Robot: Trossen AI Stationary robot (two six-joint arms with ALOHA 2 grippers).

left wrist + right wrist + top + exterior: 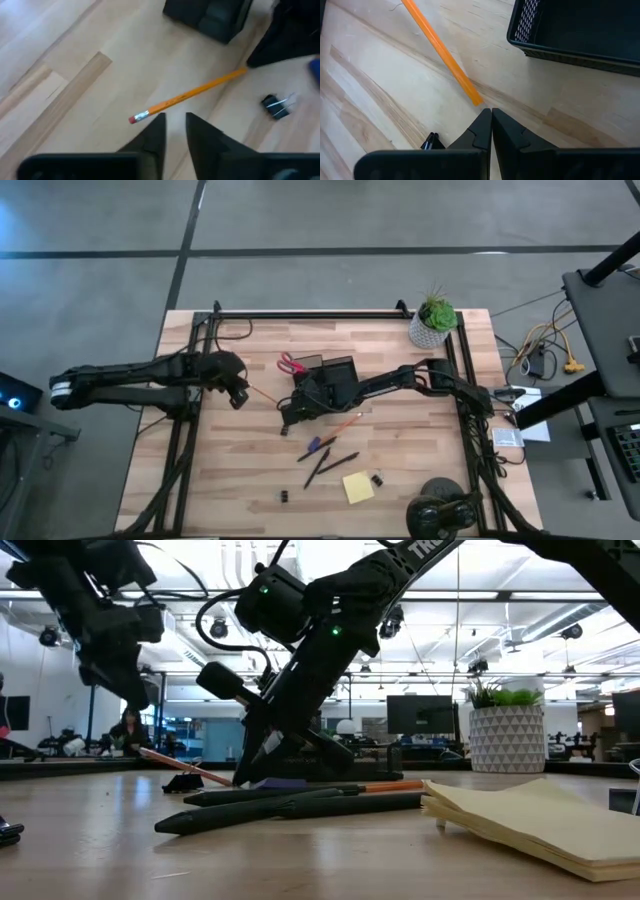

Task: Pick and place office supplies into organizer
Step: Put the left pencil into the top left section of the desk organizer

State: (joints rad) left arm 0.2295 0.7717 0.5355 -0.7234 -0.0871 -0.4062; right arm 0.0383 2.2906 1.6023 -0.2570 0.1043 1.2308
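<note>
An orange pencil (190,94) slants up from the wooden table, its pink eraser end (132,120) just ahead of my left gripper (175,125). That gripper (238,394) is open, hovers above the table and has nothing between its fingers. My right gripper (491,114) is shut and points down at the pencil's other end, just in front of the black organizer (335,375). Red-handled scissors (290,364) lie left of the organizer. A small black binder clip (276,106) sits by the right gripper (288,413). My right gripper's shut fingertips come slanting down from the organizer's side and stand right at the pencil's plain end (476,99). They touch it. The pencil's eraser end is off the table.
Nearer the front edge lie an orange pen with a purple tip (330,435), three dark pens (333,465), a yellow sticky-note pad (358,487) and two more binder clips (377,479). A potted plant (433,322) stands at the back right. The table's left half shows bare wood.
</note>
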